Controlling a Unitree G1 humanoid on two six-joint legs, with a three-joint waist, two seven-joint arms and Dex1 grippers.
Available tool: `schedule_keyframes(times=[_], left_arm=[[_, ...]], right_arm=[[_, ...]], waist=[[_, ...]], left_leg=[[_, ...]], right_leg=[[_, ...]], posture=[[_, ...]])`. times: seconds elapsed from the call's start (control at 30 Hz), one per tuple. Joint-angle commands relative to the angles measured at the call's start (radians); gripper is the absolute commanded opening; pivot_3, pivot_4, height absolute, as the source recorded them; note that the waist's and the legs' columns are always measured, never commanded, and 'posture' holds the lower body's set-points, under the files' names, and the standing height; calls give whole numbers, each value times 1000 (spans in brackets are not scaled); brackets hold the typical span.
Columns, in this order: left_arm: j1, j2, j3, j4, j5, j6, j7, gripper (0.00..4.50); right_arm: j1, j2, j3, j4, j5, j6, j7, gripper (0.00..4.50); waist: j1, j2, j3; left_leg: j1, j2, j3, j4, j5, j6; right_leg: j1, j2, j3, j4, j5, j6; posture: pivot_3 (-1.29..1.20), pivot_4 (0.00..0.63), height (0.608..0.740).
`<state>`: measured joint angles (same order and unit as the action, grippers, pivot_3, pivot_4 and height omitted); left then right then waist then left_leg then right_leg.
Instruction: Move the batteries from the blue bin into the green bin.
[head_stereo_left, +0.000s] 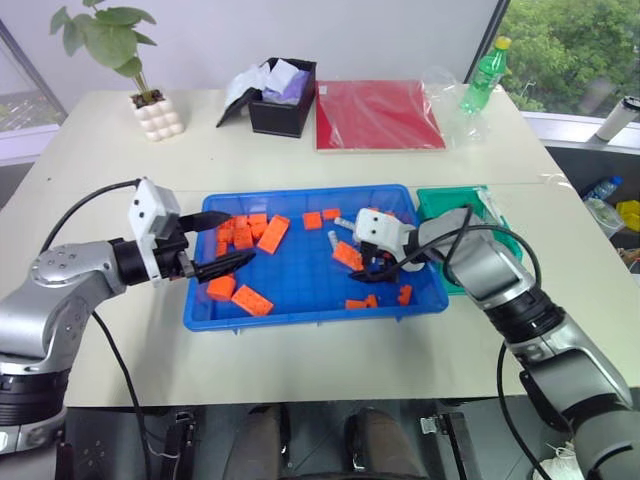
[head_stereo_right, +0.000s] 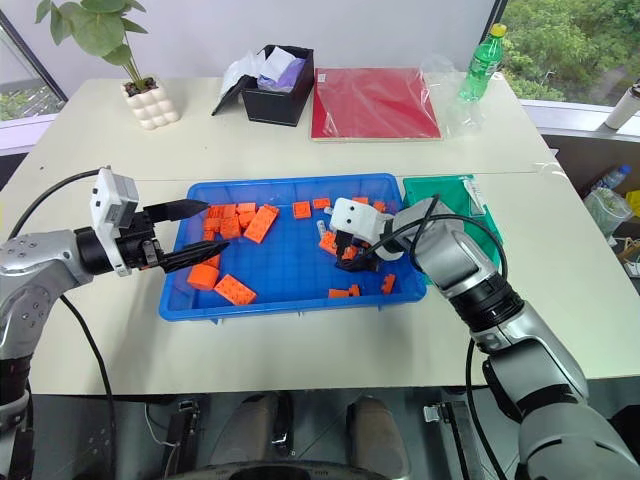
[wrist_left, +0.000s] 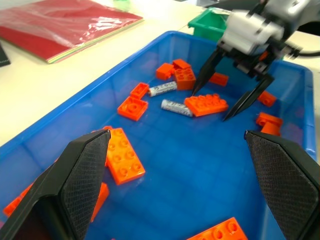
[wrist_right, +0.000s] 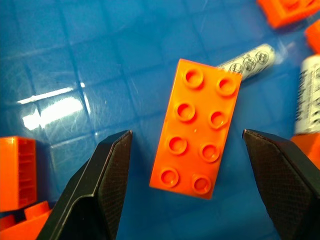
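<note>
The right tool (wrist_left: 233, 97) points steeply down into the blue bin (head_stereo_left: 300, 285), fingers spread wide and empty on either side of an orange block (wrist_right: 196, 148). Two batteries (wrist_left: 176, 107) lie on the bin floor, one touching that block's far end. The left tool (head_stereo_left: 224, 243) hovers level over the bin's left end, also wide and empty, above more orange blocks (head_stereo_left: 243, 232). The green bin (head_stereo_left: 436, 201) sits on the table (head_stereo_left: 100, 330), touching the blue bin's right side.

A pale table (head_stereo_left: 330, 360) stands before a grey wall (head_stereo_left: 300, 30) and leafy windows (head_stereo_left: 570, 50)
</note>
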<state>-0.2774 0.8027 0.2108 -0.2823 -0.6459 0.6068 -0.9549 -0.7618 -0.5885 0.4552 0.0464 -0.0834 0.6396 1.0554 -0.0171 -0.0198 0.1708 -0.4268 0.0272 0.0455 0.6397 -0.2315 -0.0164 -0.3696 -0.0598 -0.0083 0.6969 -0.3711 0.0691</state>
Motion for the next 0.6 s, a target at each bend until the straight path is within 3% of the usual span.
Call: schedule_keyframes(times=[0.03, 0.17, 0.4, 0.6], left_arm=[[-3, 13, 28, -29, -14, -2, 3, 4500], [-4, 12, 29, -29, -14, -1, 5, 4500], [-1, 10, 28, -24, -12, -5, 4, 4500], [-1, 12, 24, -14, -11, -9, -8, 4500]], right_arm=[[-6, 3, -4, 6, -10, -20, -8, 2759], [-4, 3, -6, 5, -12, -24, -10, 1161], [-25, -17, -29, -38, -7, -5, 0, 1161], [-74, -25, -68, -198, 67, 115, 50, 1161]], waist=[[0, 0, 0], [0, 0, 0], [0, 0, 0], [-1, 0, 0]], left_leg=[[0, 0, 0, 0, 0, 0], [0, 0, 0, 0, 0, 0], [0, 0, 0, 0, 0, 0], [0, 0, 0, 0, 0, 0]], right_leg=[[0, 0, 0, 0, 0, 0], [0, 0, 0, 0, 0, 0], [0, 0, 0, 0, 0, 0], [0, 0, 0, 0, 0, 0]], posture=[[0, 150, 740], [0, 150, 740], [0, 150, 740], [0, 150, 740]])
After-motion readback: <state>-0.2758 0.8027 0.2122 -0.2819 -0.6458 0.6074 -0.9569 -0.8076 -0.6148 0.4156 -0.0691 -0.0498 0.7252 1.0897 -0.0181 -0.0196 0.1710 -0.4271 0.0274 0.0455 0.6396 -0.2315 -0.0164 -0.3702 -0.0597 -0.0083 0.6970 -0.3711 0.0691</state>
